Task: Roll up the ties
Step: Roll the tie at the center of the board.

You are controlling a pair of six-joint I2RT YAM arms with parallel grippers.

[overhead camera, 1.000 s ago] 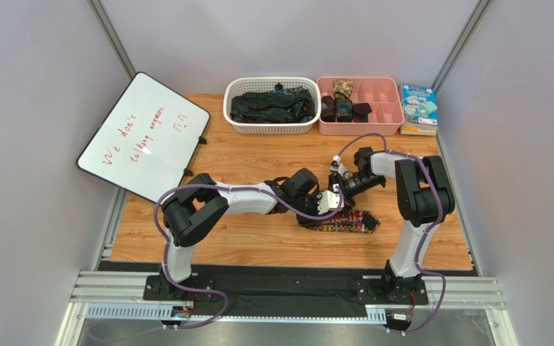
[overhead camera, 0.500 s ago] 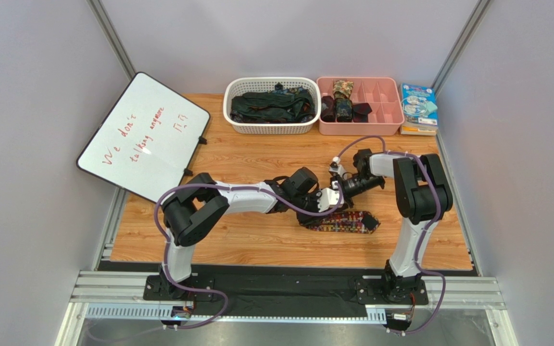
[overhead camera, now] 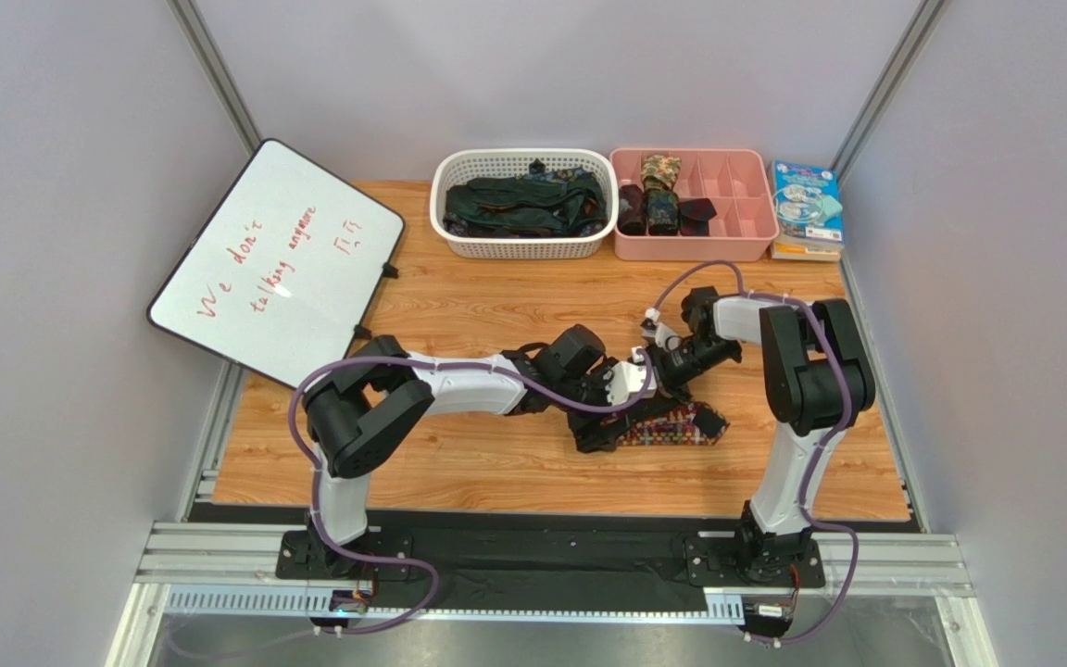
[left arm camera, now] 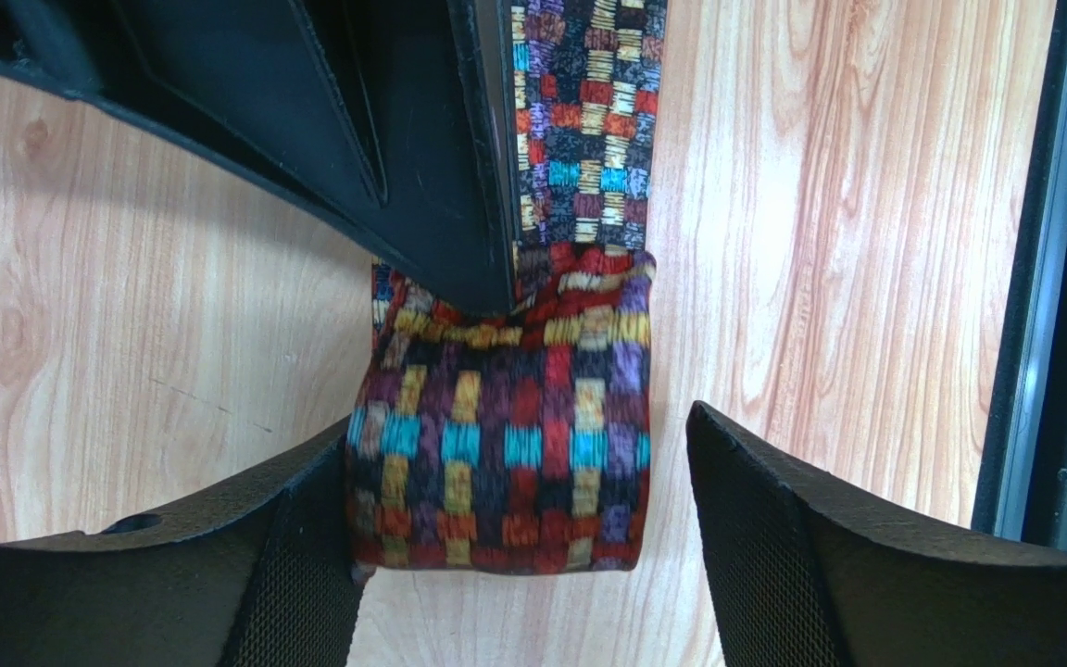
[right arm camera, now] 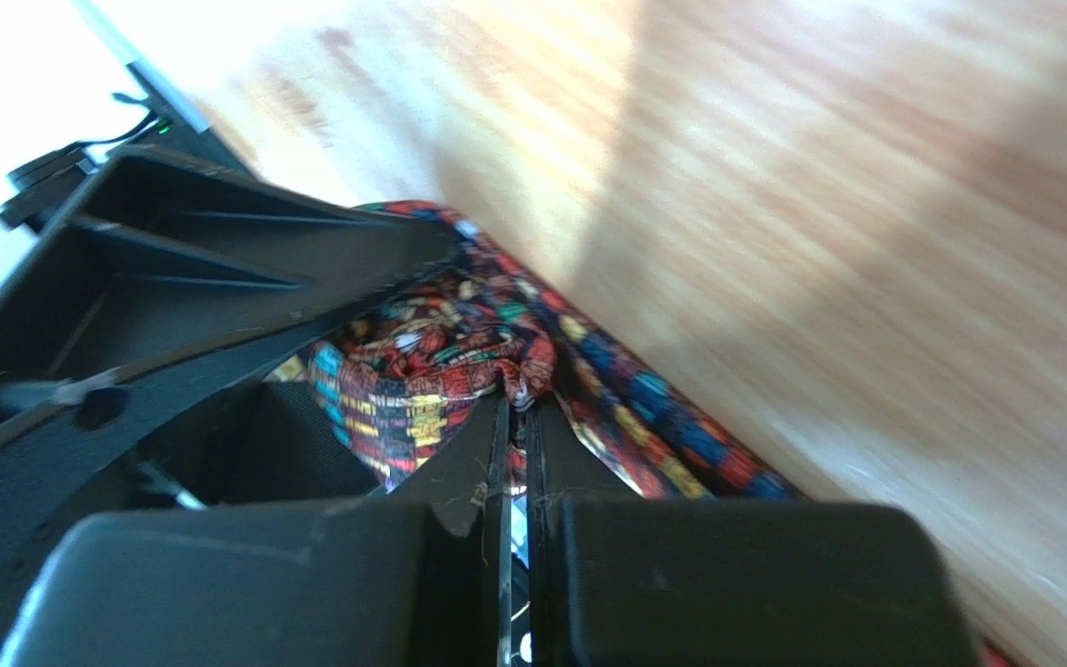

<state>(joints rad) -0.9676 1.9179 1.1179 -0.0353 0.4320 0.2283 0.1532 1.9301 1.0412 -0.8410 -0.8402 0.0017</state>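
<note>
The patterned tie [overhead camera: 667, 428] lies on the wooden table in front of both arms, its end folded into a short roll [left arm camera: 500, 452]. My left gripper [left arm camera: 521, 424] stands open around that roll; the left finger [left arm camera: 296, 549] touches its side and the right finger [left arm camera: 776, 535] stands clear of it. From above, the left gripper [overhead camera: 623, 393] sits at the strip's left end. My right gripper [right arm camera: 516, 403] is shut, pinching a bunch of the tie's fabric [right arm camera: 428, 355] at the roll's top. In the top view the right gripper [overhead camera: 648, 373] is just beyond the left one.
At the back stand a white basket [overhead camera: 459, 239] holding dark ties and a pink divided tray [overhead camera: 737, 209] with rolled ties [overhead camera: 658, 195] in its left compartments. A book [overhead camera: 806, 206] lies at the far right, and a whiteboard [overhead camera: 275, 264] leans at the left.
The right gripper closed on the tie's fabric. The left gripper's jaws then opened wide around the roll, and the right gripper moved down and slightly nearer.
</note>
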